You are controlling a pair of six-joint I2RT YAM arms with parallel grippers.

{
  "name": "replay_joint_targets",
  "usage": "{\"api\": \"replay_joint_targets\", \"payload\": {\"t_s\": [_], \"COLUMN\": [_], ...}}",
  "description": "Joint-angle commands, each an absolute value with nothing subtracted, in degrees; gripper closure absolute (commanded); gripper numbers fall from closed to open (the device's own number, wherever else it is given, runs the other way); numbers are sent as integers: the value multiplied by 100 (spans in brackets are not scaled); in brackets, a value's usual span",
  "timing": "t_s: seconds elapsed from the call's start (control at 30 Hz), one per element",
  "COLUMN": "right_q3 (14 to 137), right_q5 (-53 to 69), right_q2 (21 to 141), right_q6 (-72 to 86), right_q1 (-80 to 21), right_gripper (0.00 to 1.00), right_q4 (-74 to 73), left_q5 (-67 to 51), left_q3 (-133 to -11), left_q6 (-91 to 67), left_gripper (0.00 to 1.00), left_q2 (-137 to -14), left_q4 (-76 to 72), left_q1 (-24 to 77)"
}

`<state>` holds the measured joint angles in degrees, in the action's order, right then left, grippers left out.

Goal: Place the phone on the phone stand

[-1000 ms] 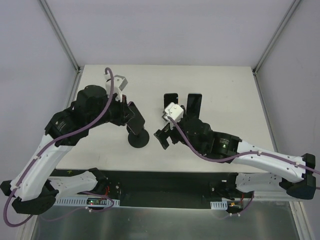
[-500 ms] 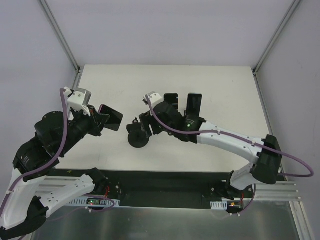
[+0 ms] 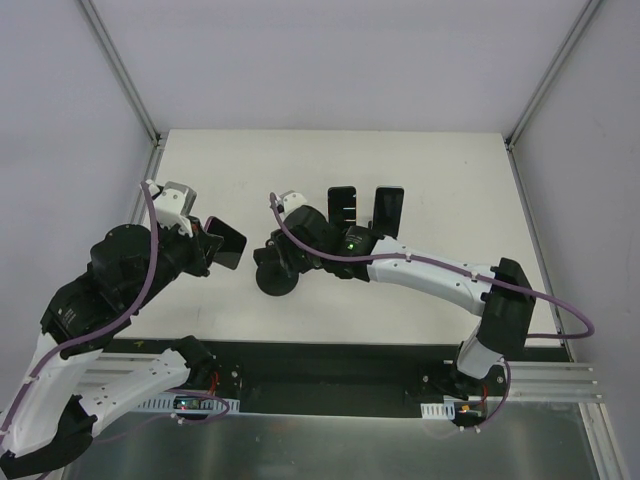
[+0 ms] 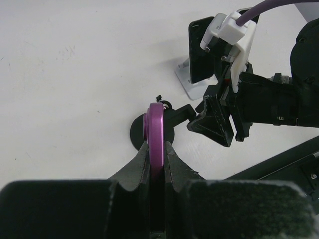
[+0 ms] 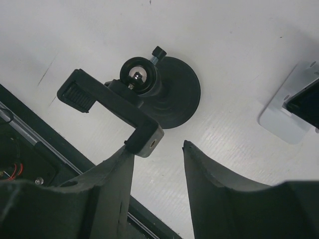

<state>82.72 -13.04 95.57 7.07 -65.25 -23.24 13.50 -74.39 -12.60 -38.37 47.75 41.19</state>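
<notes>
The phone (image 3: 226, 245), dark with a purple edge (image 4: 155, 132), is held edge-on in my left gripper (image 3: 207, 247), which is shut on it (image 4: 155, 145) left of the stand. The black phone stand (image 3: 275, 278) has a round base (image 5: 175, 94) and a clamp arm (image 5: 110, 103) on a ball joint. My right gripper (image 3: 268, 256) hovers over the stand. Its jaws (image 5: 158, 147) stand apart, with the left fingertip (image 5: 124, 152) touching the clamp arm's corner and bare table between them.
Two dark phones (image 3: 342, 205) (image 3: 388, 208) lean on white holders behind the stand; one holder's white base (image 5: 286, 118) shows at the right of the right wrist view. The table's dark front rail (image 3: 330, 365) runs close below the stand.
My left arm drew the phone away leftward from the stand. My right arm reached left over the stand and its jaws have narrowed.
</notes>
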Motion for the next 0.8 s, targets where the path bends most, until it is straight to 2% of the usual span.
{"api": "replay_joint_targets", "payload": {"t_s": [0.0,0.13,0.37,0.43,0.5,0.53,0.77], "right_q3": [8569,8596,9088,9132,9141,9123,9114], "right_q5": [-1459,-1406,-1494,-1494,-1459,-1468,-1406], "right_q2": [9545,9536,9712,9756,9756,9765,9844], "right_q6": [571,484,299,264,246,237,202], "right_q1": [-6522,-6530,-6565,-6565,-6566,-6565,-6557], "right_gripper": [54,55,50,53,62,64,60], "right_q4": [-2426,-2408,-2742,-2768,-2751,-2760,-2760], "left_q5": [1274,1266,1196,1143,1116,1108,1002], "left_q3": [-7366,-7313,-7286,-7277,-7277,-7277,-7260], "left_q6": [-1230,-1309,-1441,-1485,-1512,-1529,-1591], "left_gripper": [100,100,100,100,100,100,100], "left_q2": [-3771,-3744,-3770,-3788,-3797,-3797,-3823], "left_q4": [4324,4324,4324,4333,4324,4333,4324], "left_q1": [4113,4113,4113,4113,4113,4113,4113]}}
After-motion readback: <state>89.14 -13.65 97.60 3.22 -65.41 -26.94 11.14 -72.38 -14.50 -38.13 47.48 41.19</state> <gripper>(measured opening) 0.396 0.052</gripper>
